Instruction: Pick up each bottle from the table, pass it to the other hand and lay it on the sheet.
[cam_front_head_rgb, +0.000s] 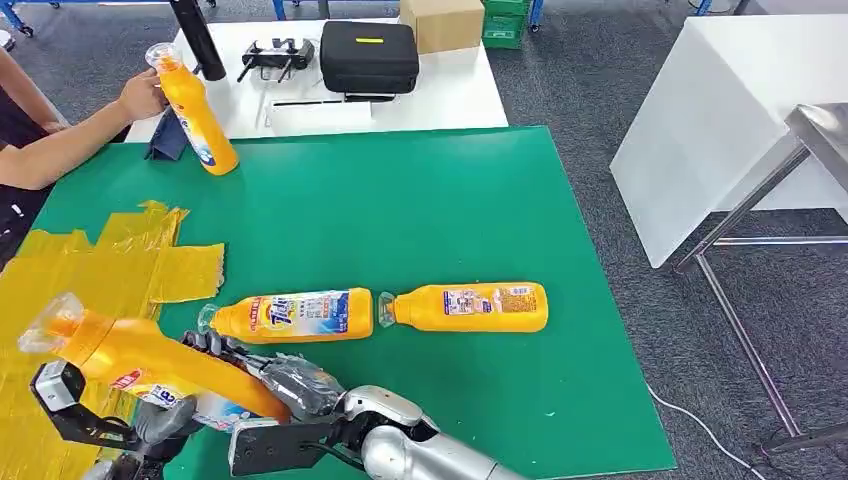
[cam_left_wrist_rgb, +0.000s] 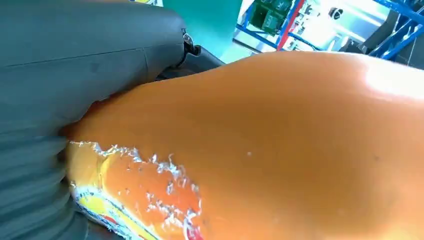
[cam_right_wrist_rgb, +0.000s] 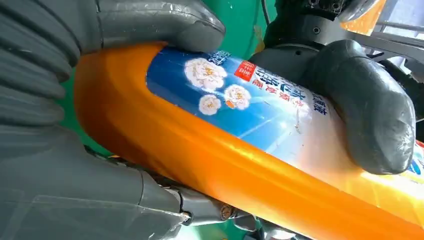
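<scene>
Yellow sheet (cam_front_head_rgb: 120, 262) lies at the worktop's (cam_front_head_rgb: 420, 200) left. Over its near corner, left hand (cam_front_head_rgb: 150, 425) and right hand (cam_front_head_rgb: 290, 385) both clamp one orange bottle (cam_front_head_rgb: 140, 360), mid-handover. Two bottles (cam_front_head_rgb: 290, 316) (cam_front_head_rgb: 470, 306) wait, lying centre. Next, probably: one hand releases.

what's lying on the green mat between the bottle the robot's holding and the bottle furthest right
One more orange bottle, lying on its side on the green mat, cap toward the yellow sheet; the head view shows it.
</scene>
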